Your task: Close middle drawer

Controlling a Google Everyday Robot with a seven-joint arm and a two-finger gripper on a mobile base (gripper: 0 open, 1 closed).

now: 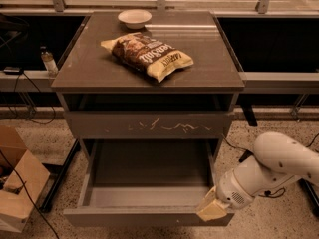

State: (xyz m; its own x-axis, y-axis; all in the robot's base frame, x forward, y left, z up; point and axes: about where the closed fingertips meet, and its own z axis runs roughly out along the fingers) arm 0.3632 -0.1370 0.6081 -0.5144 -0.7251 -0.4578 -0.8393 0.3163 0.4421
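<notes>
Speckled pale floor (279, 128) runs around a dark grey bench (209, 68) with drawers built in beneath its top, and a glazed wall with metal posts crosses behind the bench. On the bench top a crumpled brown and yellow snack bag (147, 54) lies at a slant near the middle, and a small white bowl (134, 18) stands upright near the back edge, apart from the bag. Just under the bench top sits a shut drawer front with pale scratch marks (149, 125). Below that front the middle drawer (149, 171) stands pulled far out from the bench toward the camera, its grey inside bare and its plain front low in the view. The pincer (212, 210), pale and yellowish at its tip, sits at the right end of that plain front, touching or just beside the corner; I cannot tell whether it is wide or narrow. The white rounded arm (279, 163) reaches in from the right of the bench. Left of the bench a small bottle (48, 61) stands on a ledge, and a cardboard box (20, 183) rests on the floor.
</notes>
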